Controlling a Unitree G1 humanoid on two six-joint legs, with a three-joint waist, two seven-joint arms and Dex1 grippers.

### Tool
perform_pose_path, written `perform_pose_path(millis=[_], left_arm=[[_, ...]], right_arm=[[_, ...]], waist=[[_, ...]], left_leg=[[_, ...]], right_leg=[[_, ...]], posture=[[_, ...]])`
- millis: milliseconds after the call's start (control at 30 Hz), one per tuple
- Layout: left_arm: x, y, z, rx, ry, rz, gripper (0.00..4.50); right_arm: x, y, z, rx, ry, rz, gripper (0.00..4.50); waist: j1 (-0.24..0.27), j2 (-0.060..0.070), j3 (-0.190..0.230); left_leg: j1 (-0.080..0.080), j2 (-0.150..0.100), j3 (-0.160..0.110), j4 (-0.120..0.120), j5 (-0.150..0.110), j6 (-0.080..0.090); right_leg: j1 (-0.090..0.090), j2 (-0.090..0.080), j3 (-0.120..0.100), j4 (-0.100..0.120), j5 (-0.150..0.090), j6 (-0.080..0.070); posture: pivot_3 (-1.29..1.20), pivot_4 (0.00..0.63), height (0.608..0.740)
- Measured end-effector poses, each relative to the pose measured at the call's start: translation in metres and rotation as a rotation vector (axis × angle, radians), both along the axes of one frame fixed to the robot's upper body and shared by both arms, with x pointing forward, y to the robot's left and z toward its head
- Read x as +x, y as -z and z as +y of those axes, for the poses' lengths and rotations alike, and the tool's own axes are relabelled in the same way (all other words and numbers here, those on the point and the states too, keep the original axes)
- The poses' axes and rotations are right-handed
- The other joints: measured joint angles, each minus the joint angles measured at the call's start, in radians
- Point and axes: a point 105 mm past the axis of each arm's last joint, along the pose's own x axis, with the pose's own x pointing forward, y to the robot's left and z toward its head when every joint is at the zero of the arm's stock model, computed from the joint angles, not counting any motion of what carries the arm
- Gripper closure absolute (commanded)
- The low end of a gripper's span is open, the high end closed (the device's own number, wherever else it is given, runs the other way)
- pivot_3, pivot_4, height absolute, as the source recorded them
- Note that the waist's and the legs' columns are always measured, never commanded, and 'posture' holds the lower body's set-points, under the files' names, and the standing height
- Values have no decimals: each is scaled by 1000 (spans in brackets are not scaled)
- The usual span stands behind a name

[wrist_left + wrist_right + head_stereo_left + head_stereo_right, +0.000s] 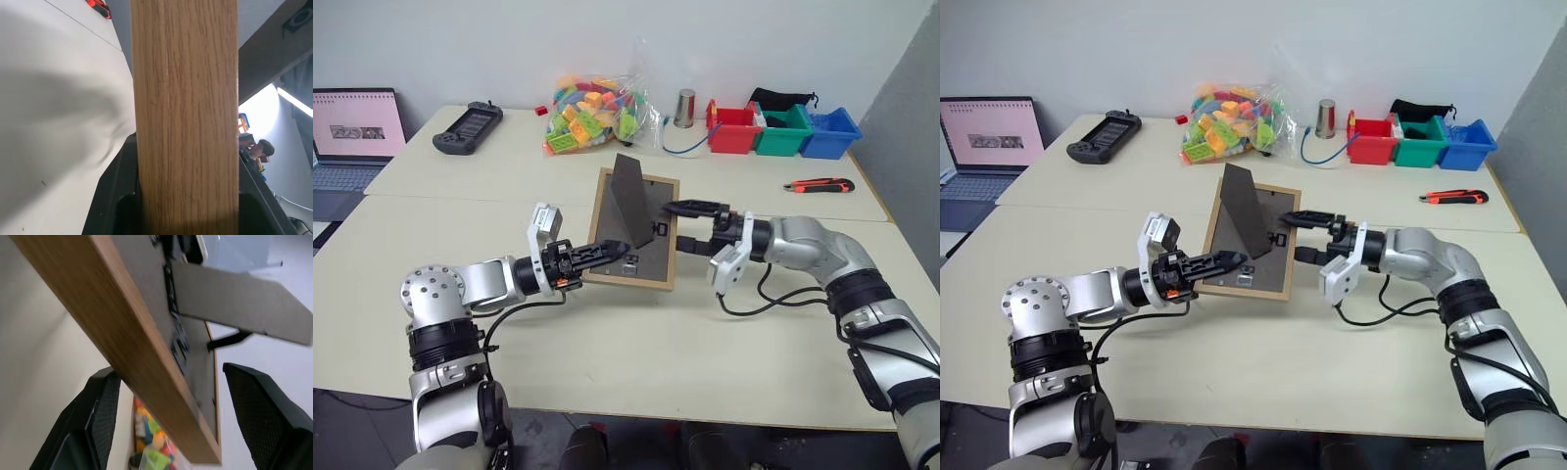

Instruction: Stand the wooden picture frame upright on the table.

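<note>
- Left eye view: holding up the wooden picture frame [631,230] over the middle of the table [636,372], dark back facing the robot, leaning a bit.
- Sticking out from that back toward the robot: the stand [631,196], already swung open.
- Pinching the frame at about 8 o'clock with the left gripper [612,251], closed tight on the wood edge; left wrist view showing the wood strip squeezed between both black fingers [115,196].
- Reaching in at 3 o'clock with the right gripper [693,227], wide open, one finger above and one below the frame's side edge, not squeezing it; right wrist view showing gaps on both sides of the wood.
- Hard to tell whether the frame's bottom edge is touching the table or hanging just above it.
- Probably doing the setting-down step: frame up, stand out, not yet standing alone.
- Next, likely needing: lowering the bottom edge and the stand's foot onto the table, steadying at 3 o'clock, then letting go slowly at 8 o'clock without knocking it over.
</note>
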Motion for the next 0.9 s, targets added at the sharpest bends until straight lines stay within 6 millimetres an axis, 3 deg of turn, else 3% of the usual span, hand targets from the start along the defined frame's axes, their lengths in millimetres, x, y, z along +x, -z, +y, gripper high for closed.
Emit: perform_pose_path(millis=[333,667,900], left_arm=[[-15,9,-3,-3,9,24,3206],[-12,4,-5,-42,-21,29,3206],[-13,2,-7,-55,-21,41,3206]], right_arm=[[13,-1,13,-8,-11,-82,1043],[8,1,16,30,-60,-111,2785],[7,-1,15,52,-64,-132,2983]], waist=[[0,0,0],[0,0,0],[0,0,0]], left_leg=[[0,0,0,0,0,0],[0,-1,0,0,0,0],[0,-1,0,0,0,0]], right_leg=[[0,0,0,1,0,0],[0,-1,0,1,0,0],[0,-2,0,1,0,0]], posture=[[0,150,740],[0,150,740],[0,150,740]])
